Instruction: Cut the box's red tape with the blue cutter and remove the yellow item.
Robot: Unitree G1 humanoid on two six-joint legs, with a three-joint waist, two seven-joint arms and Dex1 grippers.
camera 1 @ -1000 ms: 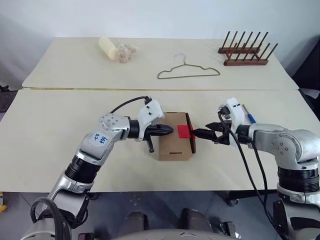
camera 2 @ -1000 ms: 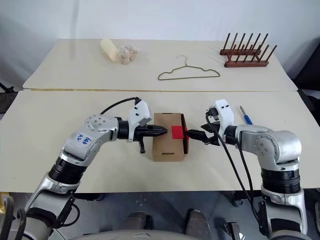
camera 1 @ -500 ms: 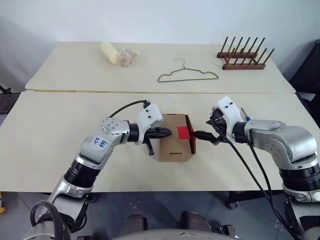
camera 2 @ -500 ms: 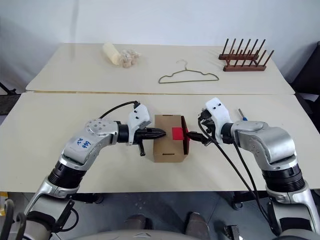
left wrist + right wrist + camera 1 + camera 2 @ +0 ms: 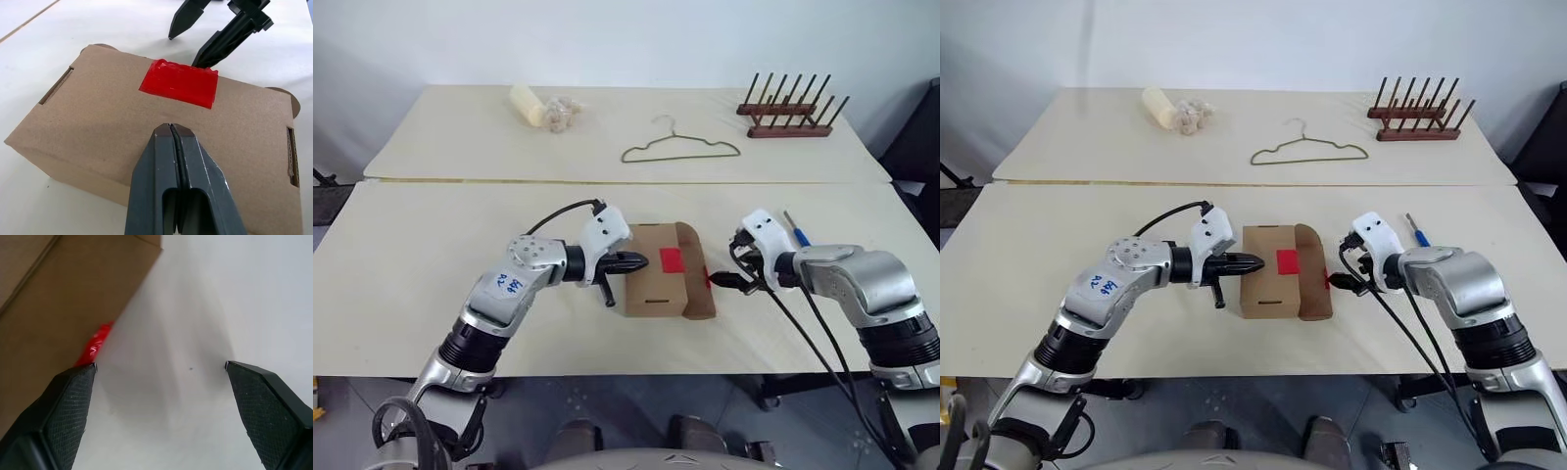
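While the box (image 5: 658,279) rests near the middle of the near table (image 5: 411,255), its right-hand end flap (image 5: 697,284) is folded outward. The red tape (image 5: 671,259) sits on the top panel near that opened end; in the left wrist view its far edge looks ragged. A further scrap of red (image 5: 96,343) shows at the flap's edge in the right wrist view, partly covered by one finger.

The left gripper (image 5: 639,261) is clenched with its fingers (image 5: 166,161) pressed together, and it grasps nothing. Its tip sits over the left edge of the box top; whether it presses on the cardboard cannot be told.

The right gripper (image 5: 717,281) stands released, fingers (image 5: 63,406) spread wide, with bare tabletop between them. It is low, just beside the outer edge of the opened flap. One finger lies close against the flap, but contact cannot be confirmed.

The blue cutter (image 5: 794,228) lies on the table behind the right wrist, apart from both grippers. Its lower part is hidden by the wrist housing.

The box interior is not visible from any view, so its contents cannot be determined.

On the far table (image 5: 460,137) lie a wire hanger (image 5: 680,148), a wooden peg rack (image 5: 789,116) and a pale roll (image 5: 526,102) beside a clear bag of small items (image 5: 564,111), whose contents are hard to make out.
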